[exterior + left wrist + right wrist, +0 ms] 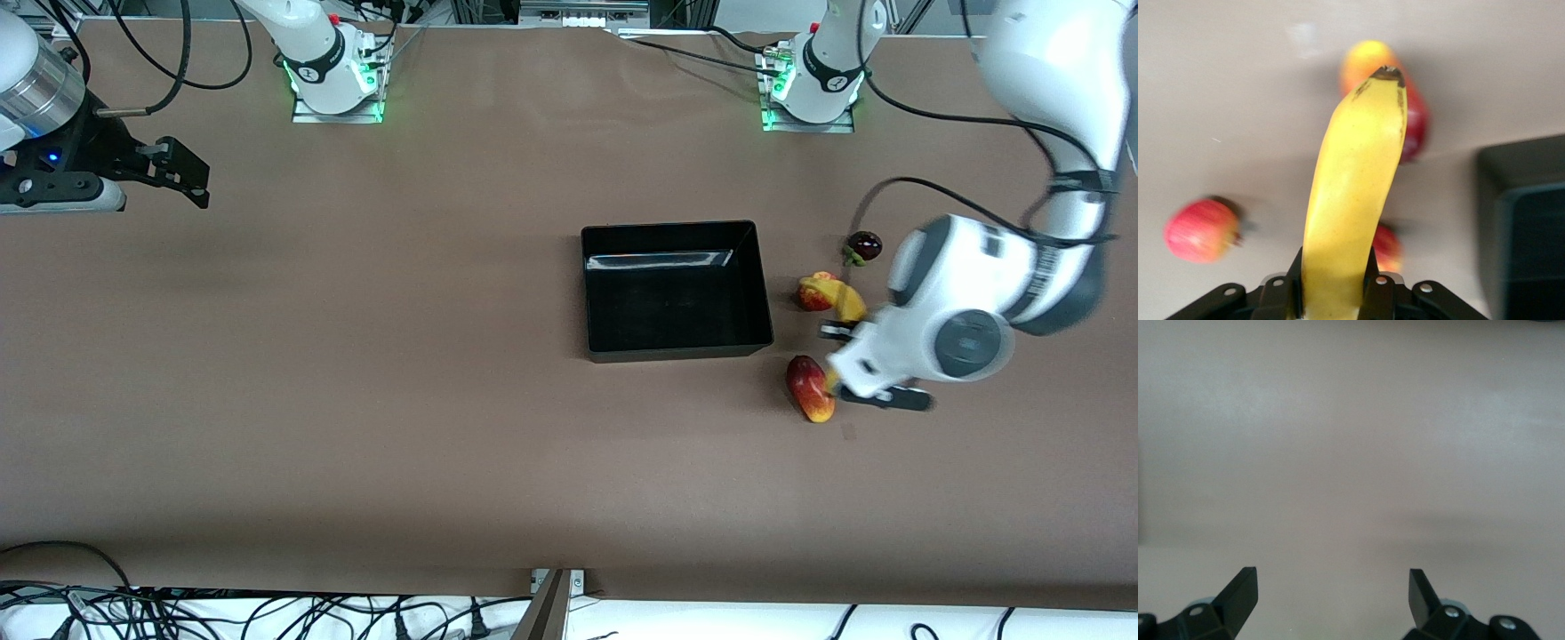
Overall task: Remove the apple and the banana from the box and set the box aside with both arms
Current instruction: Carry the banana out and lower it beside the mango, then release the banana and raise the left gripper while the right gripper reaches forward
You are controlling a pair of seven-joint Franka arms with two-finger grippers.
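The banana (1351,200) is pinched around its middle by the left gripper (1331,293), jaws pressed on both sides, held in the air over the table (356,400) beside the box (676,347), toward the left arm's end; in the front view only a yellow bit (849,302) is seen by the wrist. The box is seen empty. A red fruit w/ yellow blotches, prob. the apple (813,293), lies on the table just beside that yellow bit; an elongated red-yellow fruit (809,388) lies nearer the front camera, a dark round fruit (864,245) farther from it. The right gripper (182,173) is held spread wide, nothing between the fingers, over bare table toward the right arm's end; that arm waits. Handling, as judged: banana light, skin smooth & a bit slippery, soft enough to bruise, so a gentle mid-body grip across the narrow width is preferred. Box: stiff glossy plastic, light, slick walls; likely best taken by its short walls, one arm per end. No brands, labels or legible writing are made out
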